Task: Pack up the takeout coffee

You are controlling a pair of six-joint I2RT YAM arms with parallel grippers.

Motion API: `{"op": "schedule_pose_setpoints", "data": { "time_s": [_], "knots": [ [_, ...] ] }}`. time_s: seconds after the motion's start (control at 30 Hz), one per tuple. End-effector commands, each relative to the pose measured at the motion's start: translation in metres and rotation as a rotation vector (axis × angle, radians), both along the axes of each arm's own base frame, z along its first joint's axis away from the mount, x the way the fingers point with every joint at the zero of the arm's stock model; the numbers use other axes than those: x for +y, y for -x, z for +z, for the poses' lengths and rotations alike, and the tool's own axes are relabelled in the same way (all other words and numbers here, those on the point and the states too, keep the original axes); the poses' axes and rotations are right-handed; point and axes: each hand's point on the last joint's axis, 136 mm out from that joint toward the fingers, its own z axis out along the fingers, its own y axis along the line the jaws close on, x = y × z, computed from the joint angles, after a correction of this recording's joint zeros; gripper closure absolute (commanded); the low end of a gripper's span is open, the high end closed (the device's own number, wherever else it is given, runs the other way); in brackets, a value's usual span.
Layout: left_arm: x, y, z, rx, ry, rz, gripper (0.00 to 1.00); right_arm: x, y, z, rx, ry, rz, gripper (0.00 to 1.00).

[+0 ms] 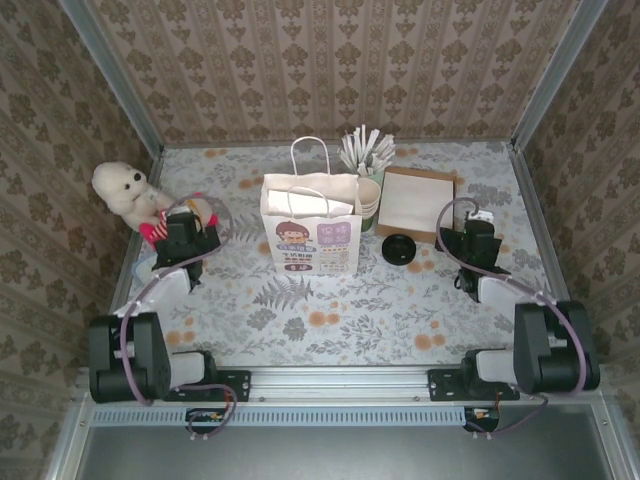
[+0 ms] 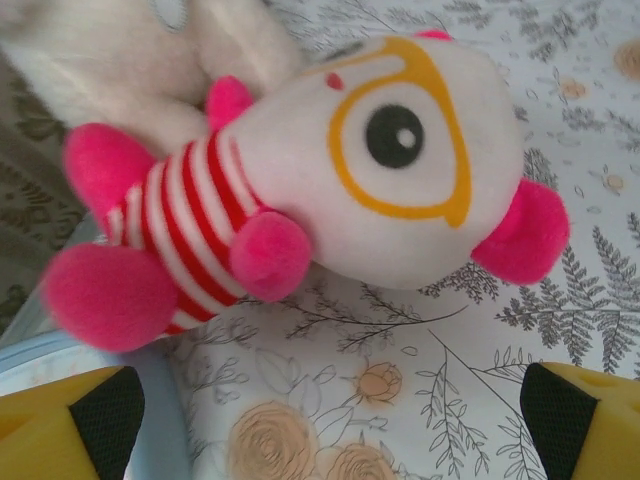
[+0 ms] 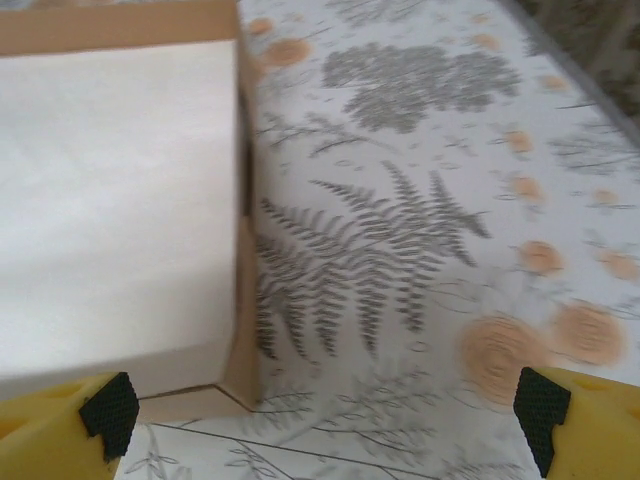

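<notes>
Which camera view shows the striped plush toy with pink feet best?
The left wrist view: the striped plush toy lies close under the camera, its red-and-white stripes, pink limbs and yellow-rimmed eye clear. The top external view gives small red bits of it beside the left arm and the white fluffy toy.

The paper bag (image 1: 310,235) hides little of the cups (image 1: 370,196) beside it, and the black lid (image 1: 398,249) is too small to tell what's under it. In the smeared right wrist view the cardboard box (image 3: 100,28) runs off the left edge. Fingertips of the left tool (image 2: 330,425) are clipped by the bottom corners of its view.
</notes>
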Motion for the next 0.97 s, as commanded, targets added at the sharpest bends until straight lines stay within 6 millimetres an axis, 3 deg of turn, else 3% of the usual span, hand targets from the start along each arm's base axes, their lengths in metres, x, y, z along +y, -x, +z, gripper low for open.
{"op": "schedule_pose_setpoints", "data": {
  "time_s": [0.0, 0.1, 0.17, 0.23, 0.37, 0.4, 0.47, 0.93],
  "knots": [
    [-0.02, -0.03, 0.011, -0.117, -0.022, -0.163, 0.0, 0.019, -0.04, 0.034, -0.163, -0.023, 0.128, 0.0],
    [-0.029, -0.042, 0.002, -0.161, -0.012, -0.215, 0.0, 0.024, -0.05, 0.026, -0.163, -0.013, 0.178, 0.0],
    [-0.033, -0.05, 0.007, -0.196, -0.025, -0.247, 0.0, 0.04, -0.05, 0.023, -0.18, -0.006, 0.264, 0.0],
    [-0.038, -0.053, 0.001, -0.194, -0.007, -0.283, 0.0, 0.044, -0.044, 0.02, -0.224, 0.009, 0.281, 0.0],
    [-0.048, -0.04, -0.005, -0.296, -0.023, -0.345, 0.0, 0.036, -0.041, 0.016, -0.243, 0.028, 0.224, 0.0],
    [-0.047, -0.04, -0.003, -0.348, -0.046, -0.343, 0.0, 0.036, -0.041, 0.016, -0.248, 0.04, 0.219, 0.0],
    [-0.037, -0.038, -0.008, -0.294, -0.028, -0.273, 0.0, 0.036, -0.041, 0.016, -0.241, 0.05, 0.209, 0.0],
    [-0.037, -0.04, -0.007, -0.293, -0.087, -0.24, 0.0, 0.04, -0.042, 0.016, -0.231, 0.056, 0.229, 0.0]
  ]
}}
